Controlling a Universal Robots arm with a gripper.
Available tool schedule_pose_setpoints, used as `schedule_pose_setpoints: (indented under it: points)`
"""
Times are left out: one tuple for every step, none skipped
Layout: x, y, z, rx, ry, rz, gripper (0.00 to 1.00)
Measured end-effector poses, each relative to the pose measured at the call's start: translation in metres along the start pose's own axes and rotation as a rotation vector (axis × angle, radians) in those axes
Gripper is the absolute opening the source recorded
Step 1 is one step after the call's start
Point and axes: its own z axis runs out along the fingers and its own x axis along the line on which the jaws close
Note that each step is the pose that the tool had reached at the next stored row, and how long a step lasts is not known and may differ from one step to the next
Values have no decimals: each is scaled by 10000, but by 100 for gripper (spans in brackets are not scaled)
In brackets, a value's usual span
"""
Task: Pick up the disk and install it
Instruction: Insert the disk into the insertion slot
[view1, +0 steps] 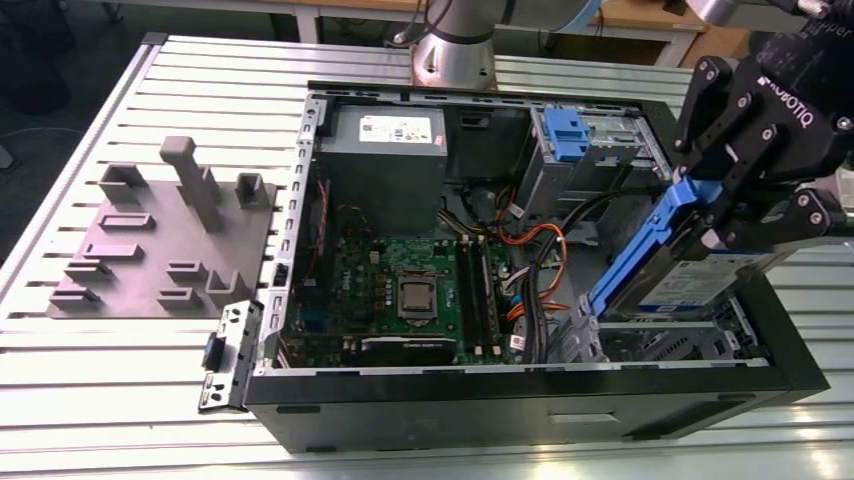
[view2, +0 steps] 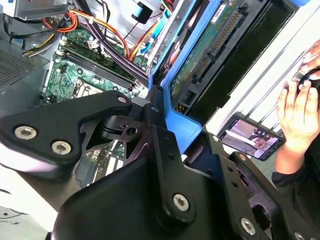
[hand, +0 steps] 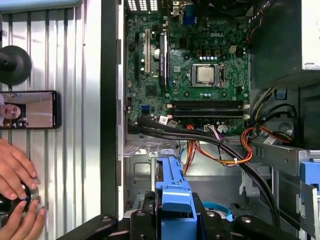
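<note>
The exterior view looked down from well back on the case (view1: 534, 400); both wrist views, close in, shared disk (view2: 210, 55) (hand: 174, 195) and motherboard (view2: 82, 75) (hand: 200, 95).

Gripper (view1: 755, 212) runs off the exterior view's right edge, most of its body lost past the frame. Its fingers cover the upper end of the disk (view1: 694, 282), so the contact on the blue rail can't be made out. Whether the disk's lower end touches the bay inside the case (view1: 534, 400) can't be told either. The arm (view1: 454, 45) behind the case is cut off at the top edge. In the second wrist view, black gripper links bury the disk's near end. A phone (view2: 250, 142) outside the case is almost wholly in view beside them, and a hand (view2: 295, 115) beside it is clipped by the picture's edge.
</note>
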Motion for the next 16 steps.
schedule_pose_setpoints:
  points:
    - [3,0,7,0,0,0,36]
    - [4,-1,15,0,-1,0,36]
    - [5,-1,23,0,0,0,36]
    - [6,-2,30,0,1,-1,36]
    - [7,-2,36,0,1,0,36]
    - [8,-2,39,0,1,0,36]
    - [8,-2,40,1,2,0,36]
    - [8,-2,41,1,2,0,36]
    - [8,-2,42,0,0,0,36]
    - [8,-2,42,0,1,0,36]
    - [8,-2,42,0,0,0,36]
    - [8,-2,43,0,1,0,36]
    - [8,-2,43,0,1,0,36]
    - [8,-2,43,0,1,0,36]
    - [8,-2,43,0,0,0,36]
    - [8,-2,44,0,0,0,36]
